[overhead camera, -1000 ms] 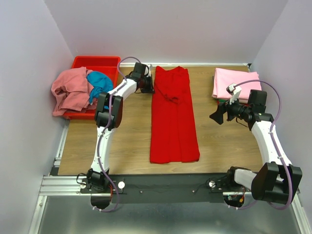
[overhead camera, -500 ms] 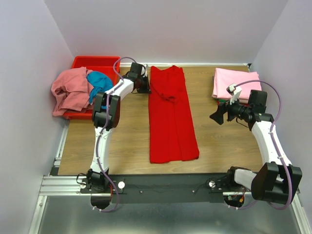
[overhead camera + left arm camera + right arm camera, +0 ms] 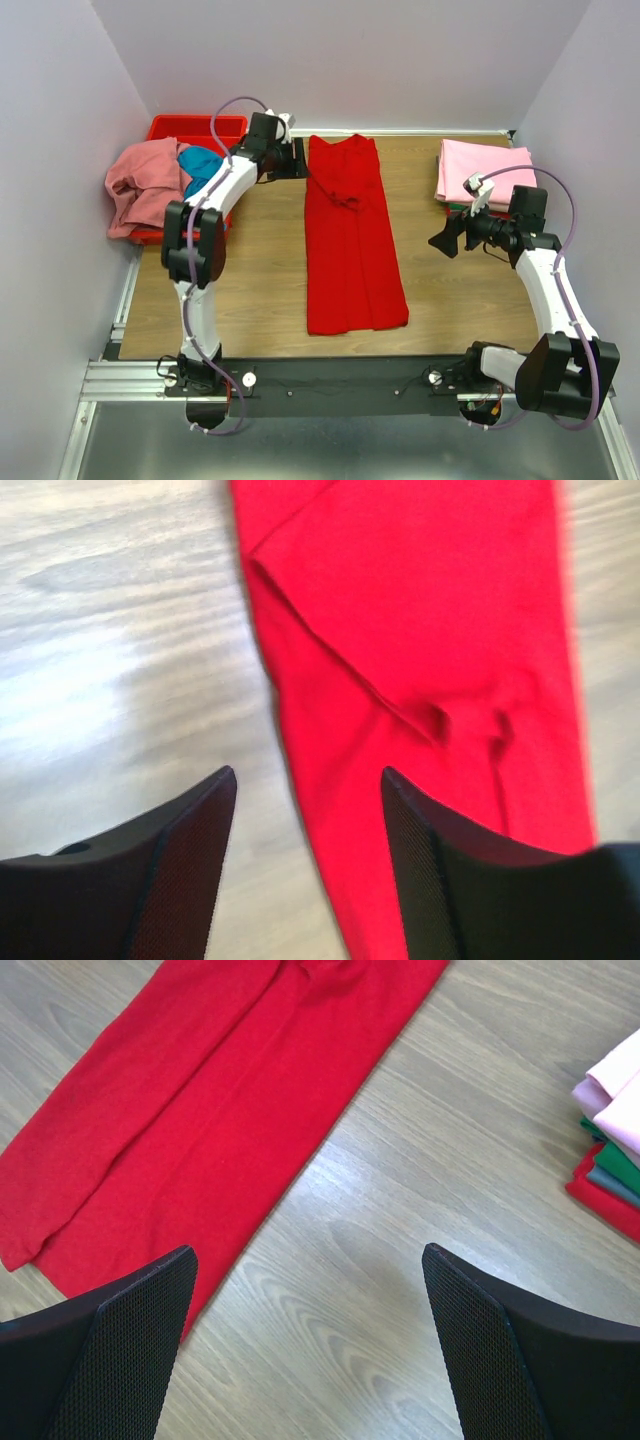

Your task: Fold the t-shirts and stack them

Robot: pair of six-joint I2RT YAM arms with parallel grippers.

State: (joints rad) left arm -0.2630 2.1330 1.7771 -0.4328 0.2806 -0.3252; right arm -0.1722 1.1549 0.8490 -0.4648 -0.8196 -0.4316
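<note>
I take the red t-shirt (image 3: 352, 240) as my mark. It lies flat on the table (image 3: 260, 290), folded lengthwise into a long strip running away from the arm bases, with its near hem close to the table's near edge.

To the right of the shirt, about level with its middle and well apart from it, my right gripper (image 3: 447, 238) hangs over bare wood, facing the shirt. Its jaws are spread wide with nothing between them.

Farther back on that side, well to the right of the shirt's far half, sits the folded stack (image 3: 483, 170). Light pink is on top, and my right wrist camera shows green, a greyish layer and red beneath it.

At the shirt's far end, just beside its left edge, is my left gripper (image 3: 307, 775). Its jaws stand apart and empty. In the left wrist view one finger is over wood and the other over red cloth, with the shirt's edge between them. Whether either finger touches the cloth I cannot tell. The fabric shows small puckers just beyond.

Well to the left of the shirt's far end stands the red bin (image 3: 200, 127). A salmon pink shirt (image 3: 140, 185) is heaped over its left rim. A teal blue shirt (image 3: 203, 168) is bunched beside that heap, on the side nearer the red t-shirt.
</note>
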